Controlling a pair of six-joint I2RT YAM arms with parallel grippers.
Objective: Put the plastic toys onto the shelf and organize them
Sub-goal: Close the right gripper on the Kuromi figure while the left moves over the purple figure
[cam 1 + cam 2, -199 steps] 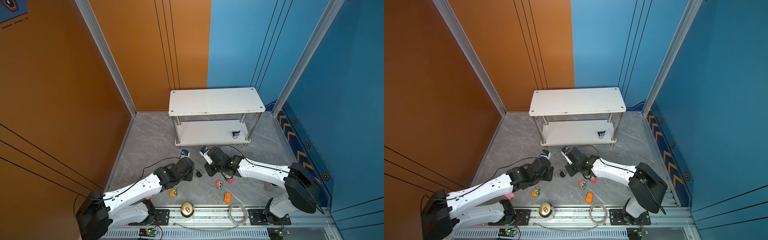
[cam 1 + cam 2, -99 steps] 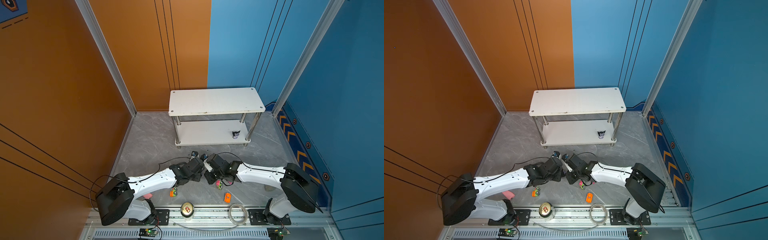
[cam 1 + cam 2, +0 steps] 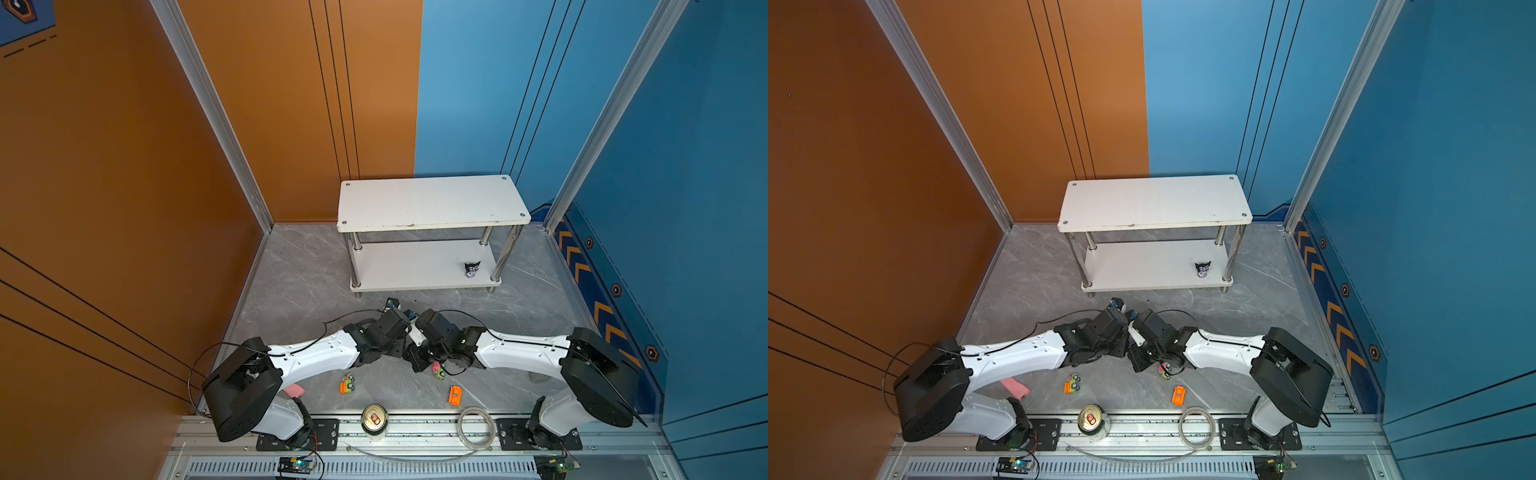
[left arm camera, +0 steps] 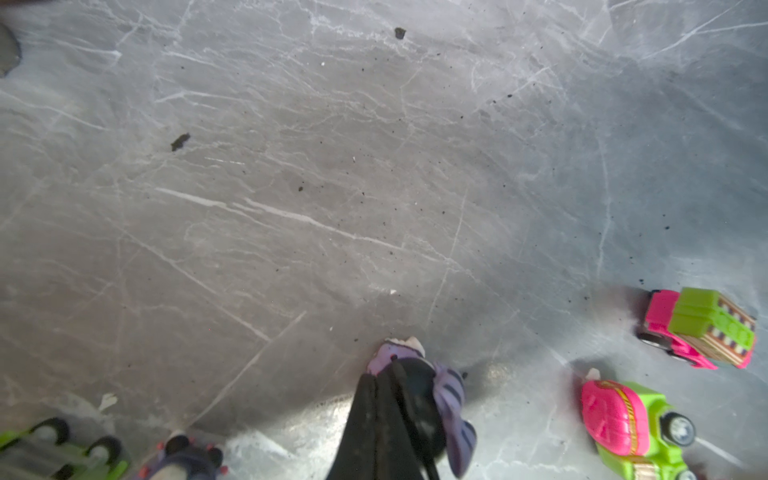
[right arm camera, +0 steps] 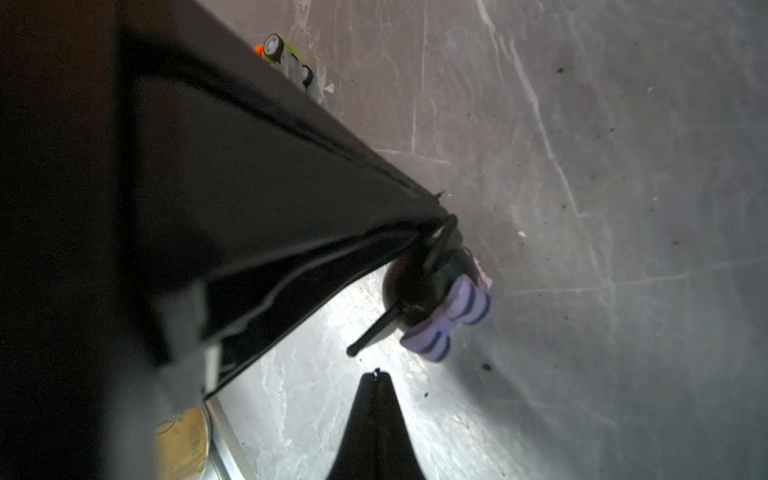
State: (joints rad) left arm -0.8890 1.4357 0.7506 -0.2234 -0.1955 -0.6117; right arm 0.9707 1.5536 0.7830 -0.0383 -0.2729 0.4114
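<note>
Purple-bowed figurine (image 5: 436, 291) down by floor (image 4: 291, 166), well short of shelf (image 3: 432, 199); your left gripper (image 4: 380, 376) pinches only its thin ear. Right gripper (image 5: 376, 380) pressed shut, empty, just beside. Risk: ear slips, figurine drops; wrists nearly touching, could collide. Versus second ago: arms stood apart, figurine lay loose between them; now they meet mid-floor.

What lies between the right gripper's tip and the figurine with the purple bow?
Nothing but bare grey floor: the right wrist view shows a short open gap between the shut right gripper and the figurine.
</note>
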